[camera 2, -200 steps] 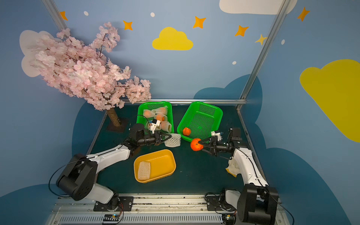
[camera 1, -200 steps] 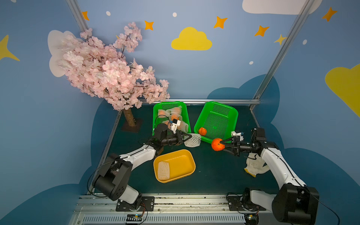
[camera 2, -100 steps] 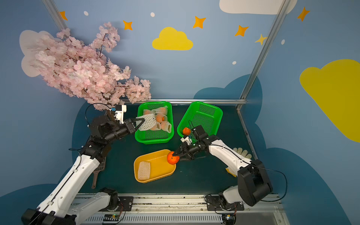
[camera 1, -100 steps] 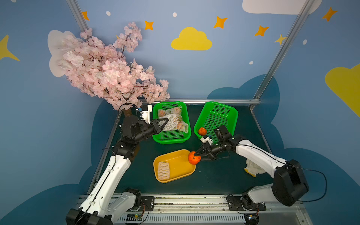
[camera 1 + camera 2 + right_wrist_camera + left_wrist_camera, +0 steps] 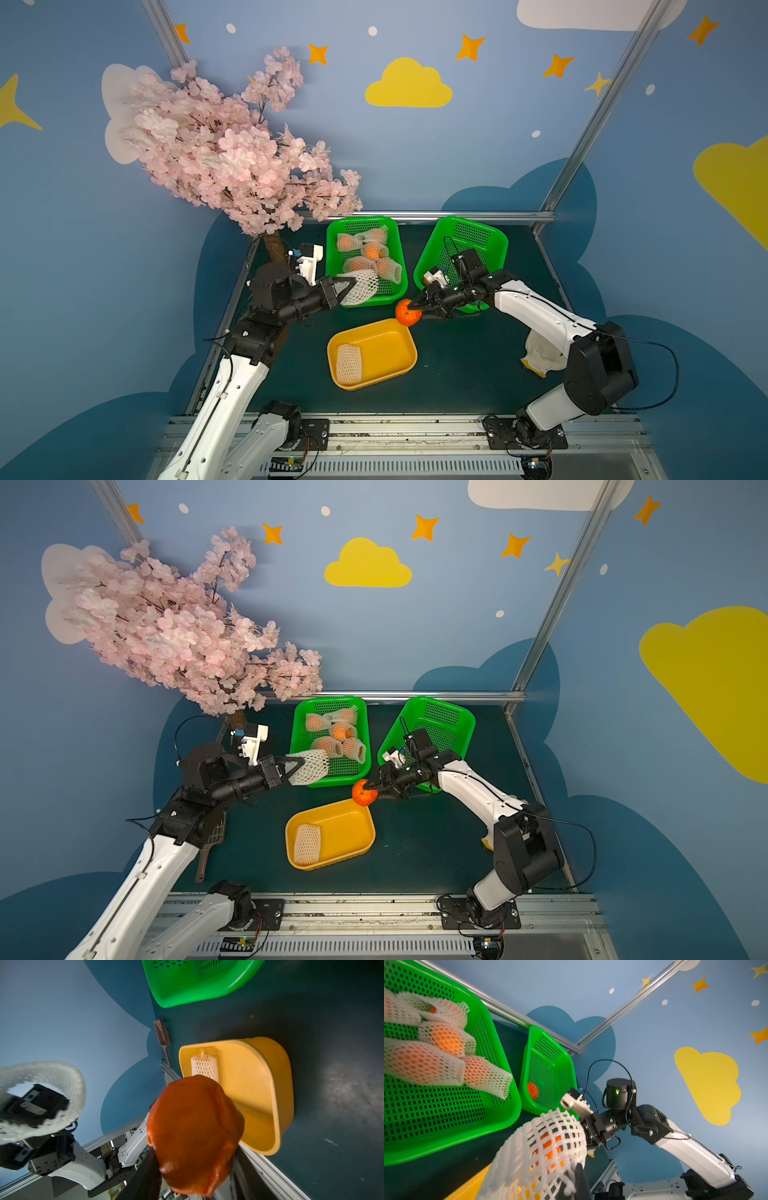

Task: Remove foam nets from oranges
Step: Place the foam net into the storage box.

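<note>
Since one second ago, the right gripper (image 5: pixel 417 308) has carried the bare orange (image 5: pixel 405 313) from beside the right basket (image 5: pixel 498 245) to above the far corner of the yellow tray (image 5: pixel 386 349); its jaws clamp the fruit. On the left gripper (image 5: pixel 347 289), jaws are closed on an empty foam net (image 5: pixel 363 286) over the near end of the left basket (image 5: pixel 330 245). Netted oranges (image 5: pixel 358 264) lie inside that basket

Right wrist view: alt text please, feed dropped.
A bare, bumpy orange fruit fills the foreground, gripped by the right end effector. Behind it sits a yellow plastic tray holding one white foam mesh net; a green perforated basket lies beyond.
</note>
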### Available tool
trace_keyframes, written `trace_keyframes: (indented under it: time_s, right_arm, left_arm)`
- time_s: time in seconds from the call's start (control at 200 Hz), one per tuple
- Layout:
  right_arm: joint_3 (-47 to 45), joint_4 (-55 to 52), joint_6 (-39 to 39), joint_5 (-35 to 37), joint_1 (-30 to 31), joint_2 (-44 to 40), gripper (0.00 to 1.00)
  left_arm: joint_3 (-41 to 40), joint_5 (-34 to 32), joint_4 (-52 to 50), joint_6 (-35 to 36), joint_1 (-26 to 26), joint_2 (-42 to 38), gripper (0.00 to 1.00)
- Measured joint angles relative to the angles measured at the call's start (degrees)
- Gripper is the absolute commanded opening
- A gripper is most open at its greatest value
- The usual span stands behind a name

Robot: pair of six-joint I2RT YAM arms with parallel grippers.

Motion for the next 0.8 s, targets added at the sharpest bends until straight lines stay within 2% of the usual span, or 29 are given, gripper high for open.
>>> trace_keyframes:
  time_s: [0.155, 0.28, 0.471, 0.686, 0.736, 0.801]
  right_arm:
    - [4.9, -3.6, -2.8, 0.0, -4.2, 2.0, 0.11]
    - [9.1, -6.6, -5.1, 0.0, -7.7, 3.8, 0.11]
    - [14.1, -11.6, -8.7, 2.5, -14.5, 6.4, 0.12]
    - [25.0, -22.0, -16.4, 12.2, -18.7, 14.8, 0.16]
    - [27.3, -24.2, -18.1, 14.6, -18.7, 17.1, 0.18]
    - [29.4, -26.5, -19.9, 17.5, -18.7, 19.7, 0.18]
  left_arm:
    - [-9.3, 1.0, -2.2, -4.1, -2.8, -5.8, 0.05]
    - [-14.6, -0.3, -2.9, -6.9, -7.2, -6.8, 0.05]
    - [-15.4, -6.3, -2.9, -6.8, -14.6, -0.5, 0.05]
    - [-15.5, -11.6, -1.0, -5.2, -16.4, 7.7, 0.07]
    - [-15.6, -12.0, -0.2, -5.2, -17.1, 9.4, 0.10]
    - [-16.1, -12.4, 0.9, -5.0, -18.3, 10.9, 0.18]
